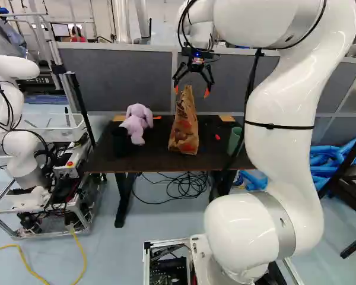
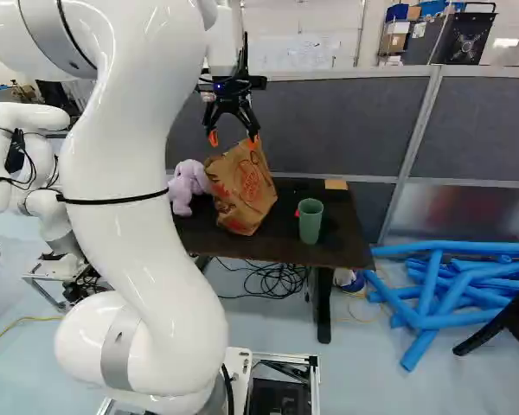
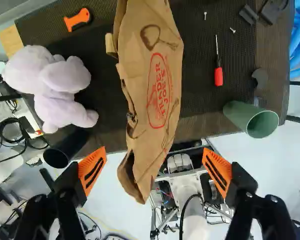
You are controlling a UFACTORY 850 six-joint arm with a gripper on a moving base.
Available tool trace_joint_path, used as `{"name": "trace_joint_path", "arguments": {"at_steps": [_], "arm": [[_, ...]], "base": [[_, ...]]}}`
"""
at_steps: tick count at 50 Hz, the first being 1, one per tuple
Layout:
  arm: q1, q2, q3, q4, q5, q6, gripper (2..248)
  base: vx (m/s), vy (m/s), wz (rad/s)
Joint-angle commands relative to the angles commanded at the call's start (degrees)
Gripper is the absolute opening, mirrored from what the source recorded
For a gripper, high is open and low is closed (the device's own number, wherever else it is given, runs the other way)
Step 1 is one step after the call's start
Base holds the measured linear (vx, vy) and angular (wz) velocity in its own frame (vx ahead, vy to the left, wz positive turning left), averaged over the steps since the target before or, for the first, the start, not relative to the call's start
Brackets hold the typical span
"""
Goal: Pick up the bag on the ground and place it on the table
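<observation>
Gaps separate the bag (image 3: 157, 75) from plush toy (image 3: 62, 82) and green cup (image 3: 240, 116).

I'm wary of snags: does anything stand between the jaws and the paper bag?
Nothing visible does. The gripper hangs over the bag on the table, its jaws open; the plush toy and green cup stand off to either side.

The creased brown paper bag (image 1: 183, 127), printed in red, stands on the dark table (image 1: 151, 159).

Both base views looked ahead and down from behind the arm (image 1: 285, 124), sharing the table's (image 1: 210, 152) front edge; the wrist view looked down from nearer.
</observation>
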Motion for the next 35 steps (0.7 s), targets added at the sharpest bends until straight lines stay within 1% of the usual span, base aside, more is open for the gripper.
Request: {"name": "trace_joint_path", "arguments": {"at_steps": [6,11,35], "arm": [[0.0,0.8,-0.2,0.0,-2.0,0.0,247],[0.0,1.3,-0.3,0.0,-2.9,0.0,247],[0.0,1.5,-0.3,0.0,-3.3,0.0,247]], "base": [[0.000,0.000,0.000],[0.000,0.000,0.000],[0.000,0.000,0.000]]}}
